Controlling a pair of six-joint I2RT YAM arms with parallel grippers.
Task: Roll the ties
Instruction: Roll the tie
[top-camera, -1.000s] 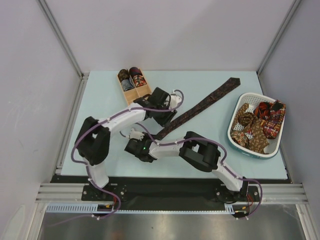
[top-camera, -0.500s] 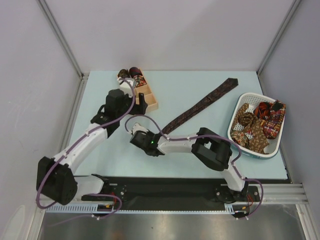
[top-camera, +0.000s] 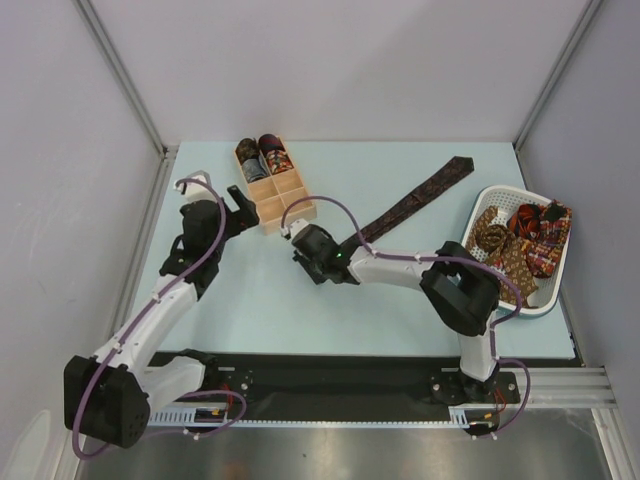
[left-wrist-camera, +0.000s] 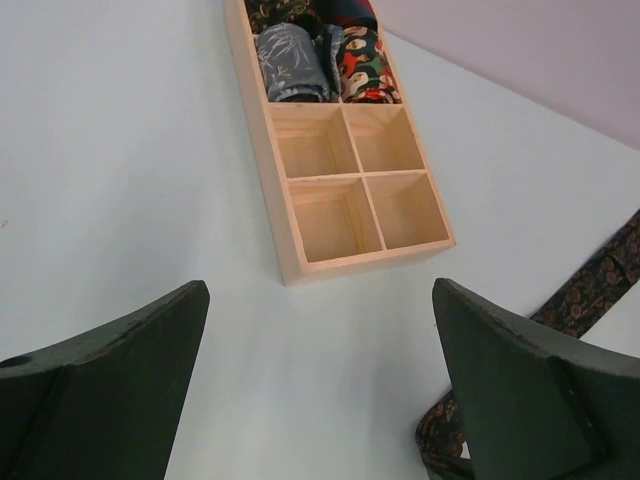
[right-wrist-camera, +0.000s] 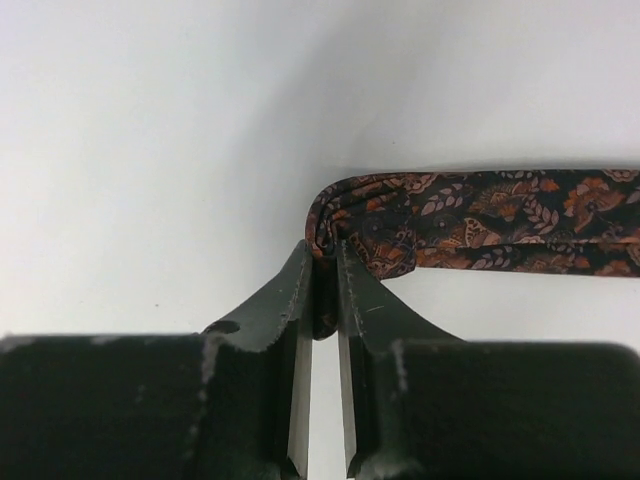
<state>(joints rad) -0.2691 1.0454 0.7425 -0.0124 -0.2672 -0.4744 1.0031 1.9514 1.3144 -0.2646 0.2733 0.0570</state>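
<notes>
Pale blue counter, grey walls; left tool spread wide, empty, facing wooden box. The right arm reaches leftward; right tool pinches folded end of tie.

I'm looking into a robotics lab cell: the left arm and right arm are sitting bolted to a black base plate at the near edge of a pale blue counter, while plain grey panels and aluminium posts are closing it in.
</notes>
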